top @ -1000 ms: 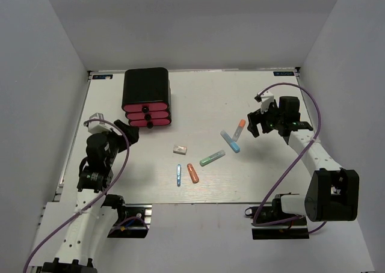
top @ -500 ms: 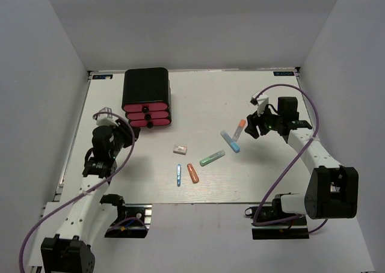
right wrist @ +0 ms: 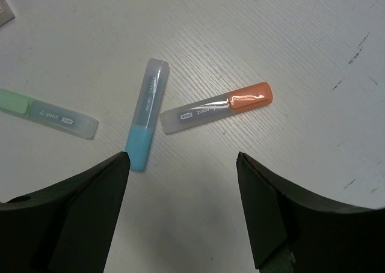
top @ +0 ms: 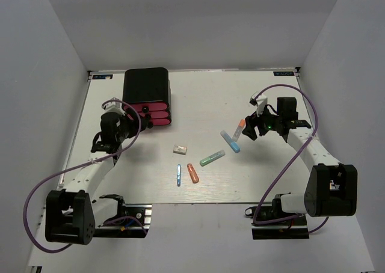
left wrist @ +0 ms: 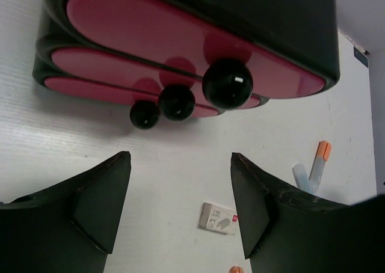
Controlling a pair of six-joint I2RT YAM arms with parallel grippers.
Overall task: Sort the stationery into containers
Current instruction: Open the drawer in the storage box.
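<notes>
Left jaws are hanging released and empty; the pink drawers (left wrist: 180, 38), black knobs (left wrist: 227, 83) outward, are standing just ahead, the white eraser (left wrist: 218, 217) showing through their gap. Right jaws are hovering released, empty; the blue-tipped marker (right wrist: 146, 116) and orange-tipped marker (right wrist: 216, 107) are lying on the bench (right wrist: 252, 26) just ahead.

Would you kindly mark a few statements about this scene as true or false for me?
1. The left gripper is open and faces the drawer knobs. True.
2. The right gripper grips the orange-tipped marker. False: it is open, and the marker lies on the table.
3. The white eraser sits inside a pink drawer. False: it lies on the table.
4. The green-tipped marker lies on the table. True.
</notes>
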